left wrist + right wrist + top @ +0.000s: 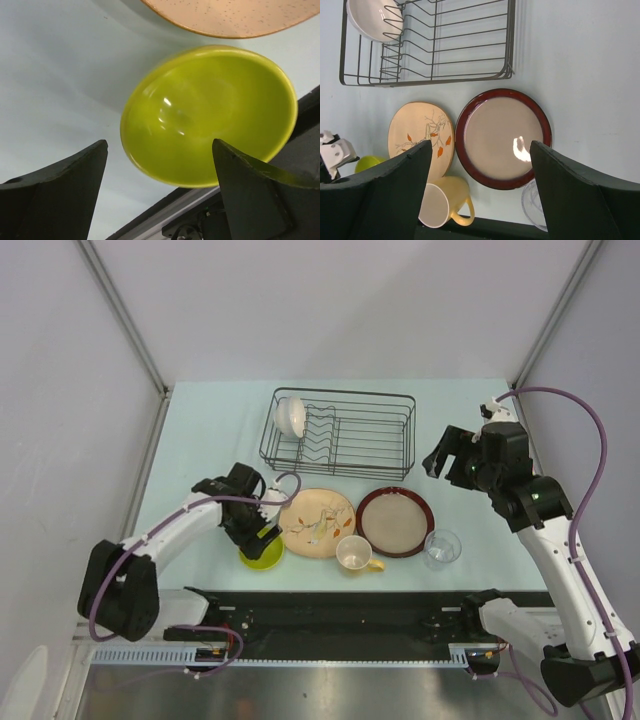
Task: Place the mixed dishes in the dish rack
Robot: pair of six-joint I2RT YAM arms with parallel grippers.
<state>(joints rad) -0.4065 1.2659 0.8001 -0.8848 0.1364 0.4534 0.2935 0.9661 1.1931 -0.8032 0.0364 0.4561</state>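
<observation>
Hovering over lime-green bowl [207, 115], left pincer [159, 150] spread wide; right pincer [480, 145] spread wide, holding nothing.

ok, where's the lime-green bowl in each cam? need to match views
Top external: the lime-green bowl sits at the near left end of the dish row.
Left wrist: the bowl fills the centre of the picture.
Right wrist: only a sliver of the bowl shows at the lower left.
Shared landmark: the beige leaf-patterned plate lies right beside it.
</observation>
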